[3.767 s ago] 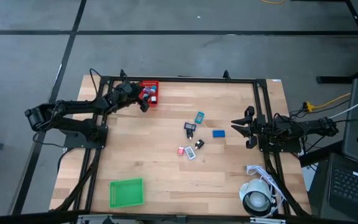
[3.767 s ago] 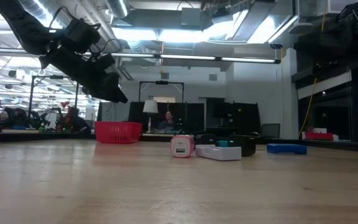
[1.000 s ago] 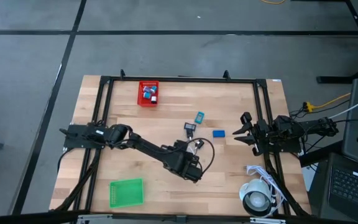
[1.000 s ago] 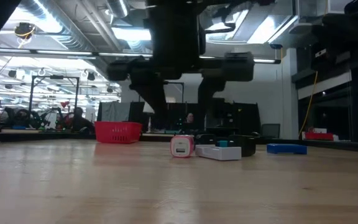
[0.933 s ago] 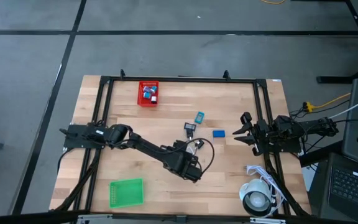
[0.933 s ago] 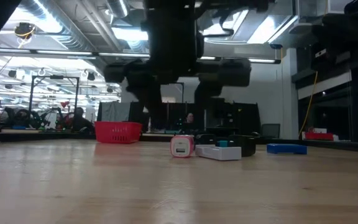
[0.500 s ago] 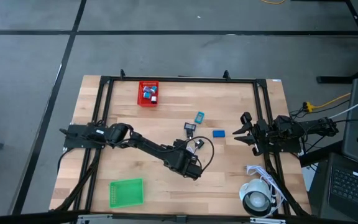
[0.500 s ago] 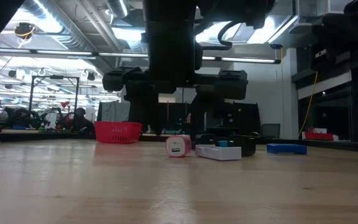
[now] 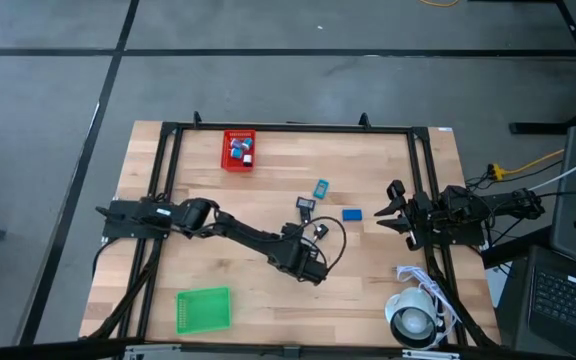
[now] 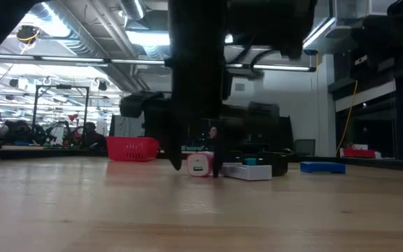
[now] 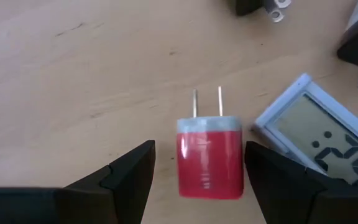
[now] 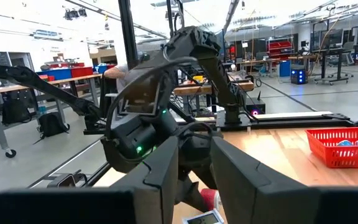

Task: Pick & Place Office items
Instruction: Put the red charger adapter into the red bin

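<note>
straddling the red plug adapter (image 11: 209,155) at lower centre of the left wrist view, the left gripper (image 11: 197,171) stands open, one finger on each long side, prongs pointing away. right gripper (image 9: 388,208), at the high view's right, waits open, far off.

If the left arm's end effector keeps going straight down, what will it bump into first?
Probably the red plug charger. The left end effector is open with one finger on each side of it, low over the table. Below the charger is only the wood.
</note>
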Available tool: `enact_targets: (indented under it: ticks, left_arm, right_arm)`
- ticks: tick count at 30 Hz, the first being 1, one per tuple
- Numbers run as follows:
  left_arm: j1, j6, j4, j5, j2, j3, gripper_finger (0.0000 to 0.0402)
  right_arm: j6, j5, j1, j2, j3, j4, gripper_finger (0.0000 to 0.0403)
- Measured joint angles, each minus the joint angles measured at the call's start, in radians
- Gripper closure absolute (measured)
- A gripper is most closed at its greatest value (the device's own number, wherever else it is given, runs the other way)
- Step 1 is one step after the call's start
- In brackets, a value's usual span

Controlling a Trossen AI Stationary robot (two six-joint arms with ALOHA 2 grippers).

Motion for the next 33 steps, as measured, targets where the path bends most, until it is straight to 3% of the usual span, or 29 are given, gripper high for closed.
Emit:
enact_targets:
  ticks: [8,12,17,24,33]
  left_arm:
    - [-0.003,-0.011,0.007,-0.042,0.022,0.004,0.0164]
    - [-0.003,-0.003,0.009,-0.050,0.021,0.003,0.0197]
    - [-0.002,0.007,0.018,-0.043,0.021,0.003,0.0272]
    - [-0.020,0.030,-0.013,-0.088,0.009,-0.003,0.0274]
    - [-0.062,0.014,-0.151,-0.349,-0.098,-0.002,0.0274]
  right_arm:
    - [0.000,0.000,0.000,0.000,0.000,0.000,0.0300]
    - [0.000,0.000,0.000,0.000,0.000,0.000,0.0300]
    - [0.000,0.000,0.000,0.000,0.000,0.000,0.0300]
    - [0.000,0.000,0.000,0.000,0.000,-0.001,0.0300]
    - [0.000,0.000,0.000,0.000,0.000,-0.003,0.0300]
